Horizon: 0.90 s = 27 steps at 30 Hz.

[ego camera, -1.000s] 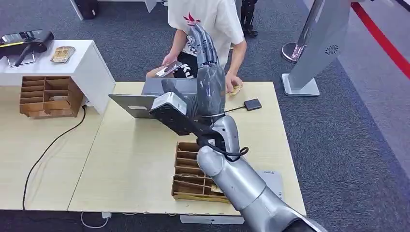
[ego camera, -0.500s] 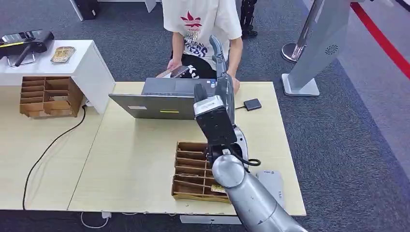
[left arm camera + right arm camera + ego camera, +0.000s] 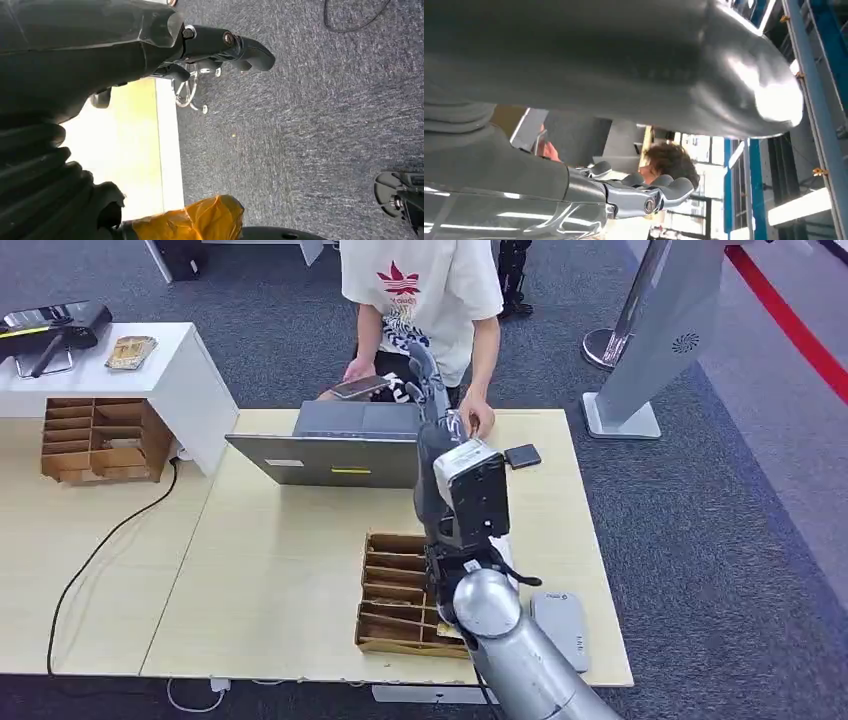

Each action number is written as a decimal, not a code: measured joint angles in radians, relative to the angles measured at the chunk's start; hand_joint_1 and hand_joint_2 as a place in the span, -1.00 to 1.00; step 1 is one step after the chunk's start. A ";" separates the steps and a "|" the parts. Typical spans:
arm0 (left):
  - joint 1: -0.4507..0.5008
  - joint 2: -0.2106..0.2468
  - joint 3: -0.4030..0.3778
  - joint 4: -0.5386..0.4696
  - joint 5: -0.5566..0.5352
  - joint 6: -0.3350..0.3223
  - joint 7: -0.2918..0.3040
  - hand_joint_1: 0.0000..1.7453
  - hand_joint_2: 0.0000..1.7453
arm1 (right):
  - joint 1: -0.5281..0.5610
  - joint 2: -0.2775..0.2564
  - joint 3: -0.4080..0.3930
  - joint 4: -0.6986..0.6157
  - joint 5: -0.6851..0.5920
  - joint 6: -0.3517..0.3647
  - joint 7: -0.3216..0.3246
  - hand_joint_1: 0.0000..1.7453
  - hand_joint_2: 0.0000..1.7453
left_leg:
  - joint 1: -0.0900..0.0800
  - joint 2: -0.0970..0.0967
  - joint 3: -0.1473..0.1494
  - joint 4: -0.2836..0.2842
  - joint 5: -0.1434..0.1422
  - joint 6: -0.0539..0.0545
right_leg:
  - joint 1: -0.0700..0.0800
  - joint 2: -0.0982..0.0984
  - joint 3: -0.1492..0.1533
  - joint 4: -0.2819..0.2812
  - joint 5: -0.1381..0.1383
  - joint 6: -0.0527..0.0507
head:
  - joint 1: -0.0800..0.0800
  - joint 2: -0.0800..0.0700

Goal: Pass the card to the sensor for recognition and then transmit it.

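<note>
My right arm is raised over the table, and its hand [image 3: 428,385] points up and away toward a person [image 3: 420,290] standing behind the far edge. In the right wrist view the fingers [image 3: 644,194] lie stretched out with nothing between them. The small black sensor [image 3: 522,456] sits on the table to the right of that hand, its cable running left. One of the person's hands [image 3: 478,420] rests at the table edge close to my hand; the other holds a phone [image 3: 358,388]. I cannot make out a card at my hand. My left hand [image 3: 220,45] hangs over carpet, holding nothing.
An open laptop [image 3: 330,445] stands at the far side of the table [image 3: 280,570]. A brown cardboard divider tray [image 3: 395,590] with a card in its front slot sits under my forearm, a grey device [image 3: 560,625] beside it. A second tray [image 3: 95,440] stands left.
My right forearm has swung from the left to the right and turned over the tray. The hand has drawn back a little from the person, who has straightened up.
</note>
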 joint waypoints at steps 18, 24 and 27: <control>0.000 -0.002 0.000 0.000 -0.010 0.006 0.001 -1.00 1.00 | 0.142 -0.120 -0.052 -0.135 -0.128 0.035 -0.039 -1.00 -1.00 | 0.000 0.000 0.000 0.000 0.000 0.000 | 0.000 0.000 0.000 -0.001 0.000 0.000 | 0.000 0.000; 0.001 -0.001 0.000 0.000 -0.007 0.005 0.001 -1.00 1.00 | 0.221 -0.187 -0.128 -0.193 -0.244 0.147 -0.051 -1.00 -1.00 | 0.000 -0.001 -0.001 0.000 0.000 0.000 | 0.000 0.000 0.000 -0.001 0.000 0.000 | 0.000 0.000; 0.000 0.002 0.000 0.000 -0.006 -0.001 0.001 -1.00 1.00 | 0.249 -0.200 -0.160 -0.202 -0.268 0.199 -0.047 -1.00 -1.00 | 0.000 0.000 0.000 0.000 0.000 0.000 | 0.000 0.000 0.000 -0.001 0.000 0.000 | 0.000 0.000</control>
